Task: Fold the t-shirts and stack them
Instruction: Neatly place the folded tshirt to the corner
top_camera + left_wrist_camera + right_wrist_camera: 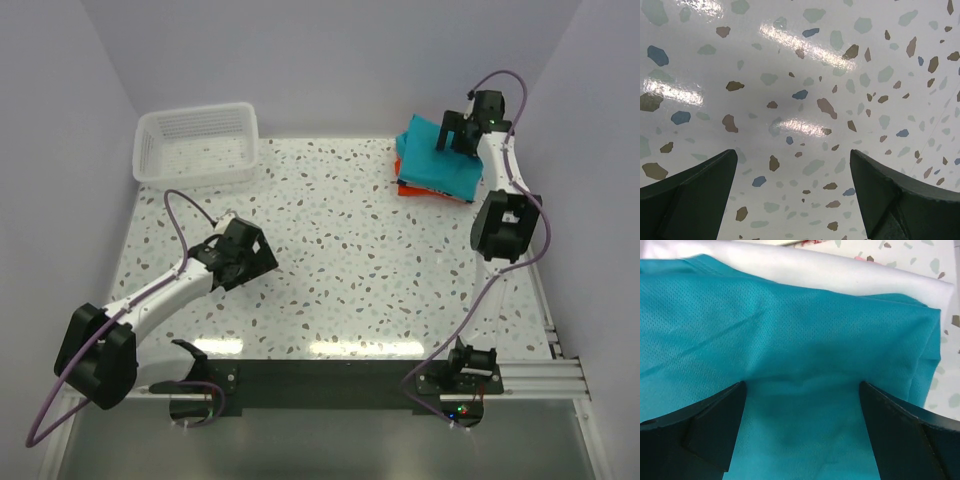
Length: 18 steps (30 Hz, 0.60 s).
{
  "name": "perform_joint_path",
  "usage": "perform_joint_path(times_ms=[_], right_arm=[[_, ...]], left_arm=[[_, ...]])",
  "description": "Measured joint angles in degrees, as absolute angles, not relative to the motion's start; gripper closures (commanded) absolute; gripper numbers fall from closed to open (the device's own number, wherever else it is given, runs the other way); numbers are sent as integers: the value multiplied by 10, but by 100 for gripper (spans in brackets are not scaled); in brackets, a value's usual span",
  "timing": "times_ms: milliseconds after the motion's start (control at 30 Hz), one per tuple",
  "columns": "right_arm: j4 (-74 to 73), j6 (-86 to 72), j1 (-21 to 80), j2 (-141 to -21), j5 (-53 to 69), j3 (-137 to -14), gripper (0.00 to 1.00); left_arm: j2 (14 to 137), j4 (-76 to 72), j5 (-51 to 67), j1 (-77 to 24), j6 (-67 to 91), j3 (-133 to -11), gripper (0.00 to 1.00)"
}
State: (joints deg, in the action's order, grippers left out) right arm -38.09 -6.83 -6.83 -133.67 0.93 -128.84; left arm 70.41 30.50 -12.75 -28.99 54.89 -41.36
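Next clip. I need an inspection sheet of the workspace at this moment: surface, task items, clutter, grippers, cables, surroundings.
Surface: speckled table, light glare, no spills seen.
Job's things: folded teal t-shirt on top of a stack at the far right; white t-shirt beneath it; edge of an orange t-shirt showing underneath.
Clutter: white slatted basket at the far left.
Grippers: left gripper open over bare table; right gripper open above the teal t-shirt, holding nothing.
Cables: purple cable looped along each arm, none snagged on cloth.
Surroundings: plain pale walls; nothing else seen.
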Motion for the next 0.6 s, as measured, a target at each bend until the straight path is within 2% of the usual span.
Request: perform_joint_path(times_ms=[167, 600], right_arm=[[-371, -52, -71, -1392, 4, -1317, 1], [-326, -30, -66, -1379, 22, -1309, 1]], left_arm=[[703, 305, -135, -290, 549, -414, 0], [704, 304, -136, -289, 549, -414, 0]])
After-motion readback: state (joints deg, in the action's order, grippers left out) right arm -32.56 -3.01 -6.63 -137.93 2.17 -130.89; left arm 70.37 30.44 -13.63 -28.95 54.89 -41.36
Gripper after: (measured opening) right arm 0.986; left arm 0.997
